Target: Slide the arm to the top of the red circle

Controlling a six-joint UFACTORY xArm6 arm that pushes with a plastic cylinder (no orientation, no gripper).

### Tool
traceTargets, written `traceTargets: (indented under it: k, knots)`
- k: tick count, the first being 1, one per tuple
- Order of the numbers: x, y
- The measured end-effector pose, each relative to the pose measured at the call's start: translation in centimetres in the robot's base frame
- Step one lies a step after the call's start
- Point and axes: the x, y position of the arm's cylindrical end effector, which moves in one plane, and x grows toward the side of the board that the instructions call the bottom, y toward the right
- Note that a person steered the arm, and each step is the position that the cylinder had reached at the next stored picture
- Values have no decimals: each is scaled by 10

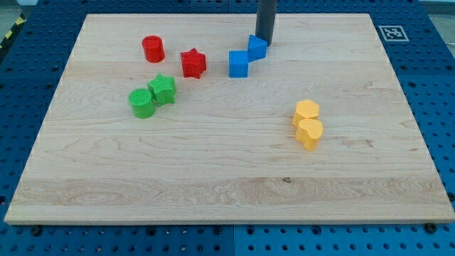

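The red circle [153,48] stands near the view's top left of the wooden board [227,178]. My tip [265,43] is at the view's top centre, far to the right of the red circle. It is just behind and to the right of a small blue block [257,47], touching or nearly touching it. A blue cube [239,63] sits just left and below that block. A red star [193,62] lies between the red circle and the blue cube.
A green star-shaped block [163,89] and a green cylinder [142,103] sit together below the red circle. Two yellow blocks [306,111] [310,133] touch each other at the view's right of centre. A fiducial marker [392,33] is at the top right corner.
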Motion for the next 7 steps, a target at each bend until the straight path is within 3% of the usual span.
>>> traceTargets:
  k: [2, 4, 7]
  knots:
    - [0, 10]
    - [-4, 87]
    - [-12, 85]
